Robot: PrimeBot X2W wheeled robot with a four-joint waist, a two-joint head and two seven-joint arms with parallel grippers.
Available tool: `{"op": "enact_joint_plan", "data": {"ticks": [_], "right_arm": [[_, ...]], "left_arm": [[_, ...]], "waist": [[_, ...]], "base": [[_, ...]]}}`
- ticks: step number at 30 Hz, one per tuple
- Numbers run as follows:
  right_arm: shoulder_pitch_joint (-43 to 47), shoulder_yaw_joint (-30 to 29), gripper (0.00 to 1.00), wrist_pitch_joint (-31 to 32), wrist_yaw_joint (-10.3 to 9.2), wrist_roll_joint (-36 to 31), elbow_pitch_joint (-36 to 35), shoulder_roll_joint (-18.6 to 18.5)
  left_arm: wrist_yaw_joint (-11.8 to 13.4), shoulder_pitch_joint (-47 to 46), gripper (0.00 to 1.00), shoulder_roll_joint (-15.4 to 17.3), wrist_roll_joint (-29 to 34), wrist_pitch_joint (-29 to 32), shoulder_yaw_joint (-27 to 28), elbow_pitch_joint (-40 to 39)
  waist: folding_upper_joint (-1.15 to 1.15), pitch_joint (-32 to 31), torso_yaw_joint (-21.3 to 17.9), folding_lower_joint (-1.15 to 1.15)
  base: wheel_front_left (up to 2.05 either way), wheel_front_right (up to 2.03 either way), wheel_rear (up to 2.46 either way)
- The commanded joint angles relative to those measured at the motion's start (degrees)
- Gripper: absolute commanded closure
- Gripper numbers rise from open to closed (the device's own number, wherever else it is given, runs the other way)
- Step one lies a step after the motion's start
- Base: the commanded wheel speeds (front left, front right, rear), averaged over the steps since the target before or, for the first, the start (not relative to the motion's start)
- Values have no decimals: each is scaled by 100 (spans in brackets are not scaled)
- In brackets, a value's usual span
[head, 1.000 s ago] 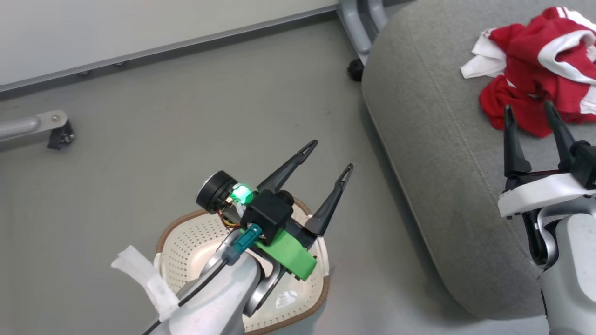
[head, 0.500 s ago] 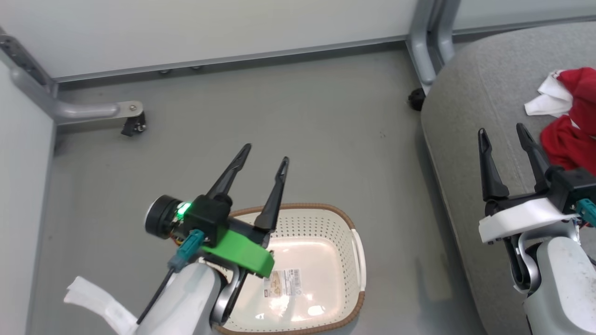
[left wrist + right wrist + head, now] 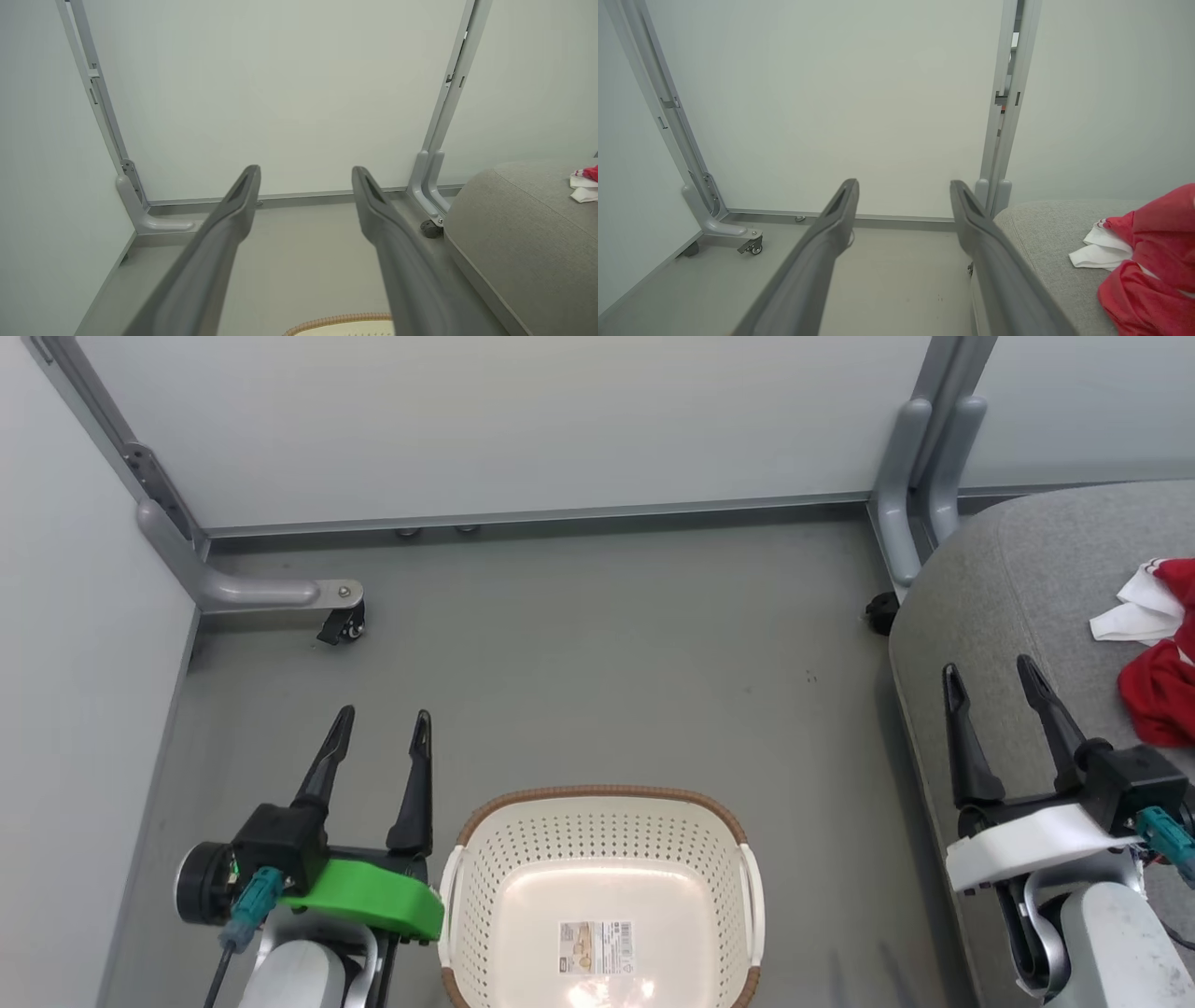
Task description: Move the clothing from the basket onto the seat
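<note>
Your head camera has swung, and your left gripper [image 3: 385, 712] has come off the basket [image 3: 597, 792] to the lower left, fingers spread and empty. At bottom centre the basket shows a label [image 3: 596, 947], its print too small to read. Your right gripper [image 3: 988, 664], lower right, gapes empty against the seat [image 3: 1008, 569]. The clothing [image 3: 1158, 691] lies on the seat at the right edge. Farther up, a caster [image 3: 342, 627] stands upper left.

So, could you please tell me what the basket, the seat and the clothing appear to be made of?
The basket: likely glossy white moulded plastic, given the punched holes and the glare on its floor; its brown rim looks woven, possibly moulded too. The seat: grey matte woven upholstery with a stitched seam. The clothing: soft red fabric with white trim, crumpled loosely.
</note>
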Motion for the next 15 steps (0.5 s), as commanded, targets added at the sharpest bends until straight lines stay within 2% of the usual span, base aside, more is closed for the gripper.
{"op": "enact_joint_plan", "data": {"ticks": [1, 15], "right_arm": [[158, -32, 0, -1, -6, -26, -54, 12], [1002, 61, 0, -1, -6, -70, -377, 182]], "left_arm": [[-13, 144, 0, 5, 39, -3, 108, -4], [-108, 566, 0, -228, 270, -4, 1005, -87]], "waist": [[61, -108, 37, 0], [61, -357, -36, 0]], "base": [[0, 0, 0], [0, 0, 0]]}}
